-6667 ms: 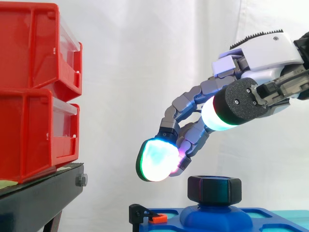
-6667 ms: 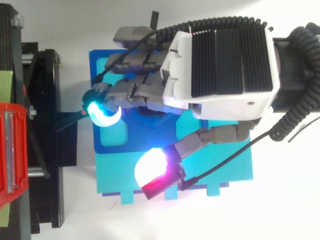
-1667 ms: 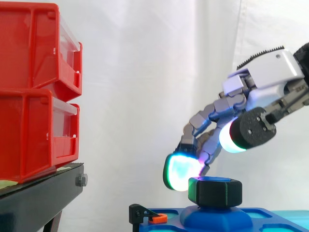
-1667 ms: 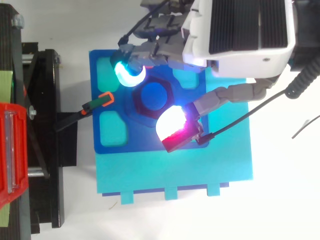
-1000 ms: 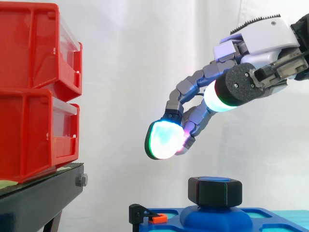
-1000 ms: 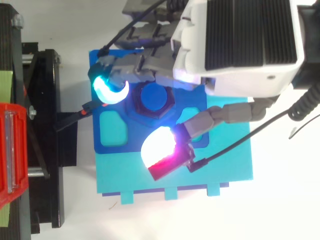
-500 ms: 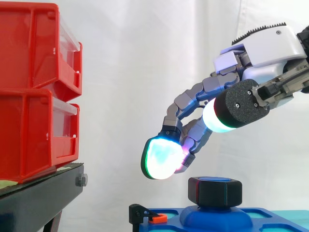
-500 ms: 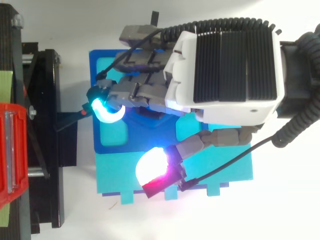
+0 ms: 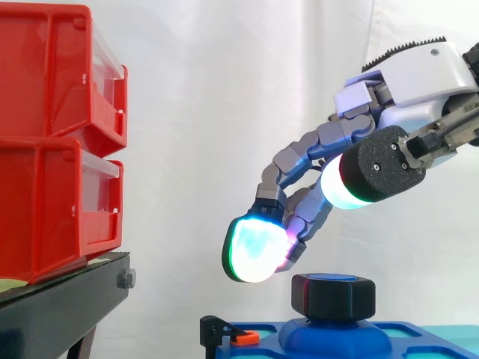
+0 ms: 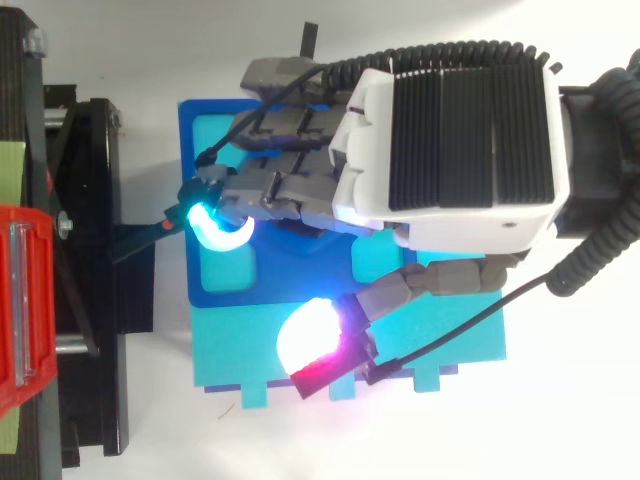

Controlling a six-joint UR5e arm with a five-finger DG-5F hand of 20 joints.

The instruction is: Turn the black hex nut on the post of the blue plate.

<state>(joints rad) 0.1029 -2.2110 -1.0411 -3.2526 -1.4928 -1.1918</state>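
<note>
Holds the hand (image 9: 408, 78) in the air above the blue plate (image 9: 419, 334), with nothing in its grasp. Reaches in from the right edge of the side view, fingers loosely bent and pointing down and left, thumb (image 9: 374, 170) set well apart from them: open and empty. Hangs the lowest fingertip (image 9: 254, 250), glowing cyan-white with a green rim and a touch of magenta, just above and to the left of the black hex nut (image 9: 333, 294), with a clear gap between pad and nut. No contact with the nut anywhere.

Nut seated level on the post, on a rounded blue mound at the middle of the plate, with blue showing in its top face. Seen from above, mostly hidden beneath the fingers (image 10: 280, 180), with the cyan tip over the plate's left part and the thumb pad (image 10: 308, 342), white and red, over the lighter teal board (image 10: 230, 360) under the plate.

Small black clamp with an orange tip (image 9: 241, 338) at the plate's left edge. Farther left, well apart, two stacked red bins (image 9: 52, 142) on a black stand (image 9: 60, 310). White curtain (image 9: 224, 90) behind it all.
</note>
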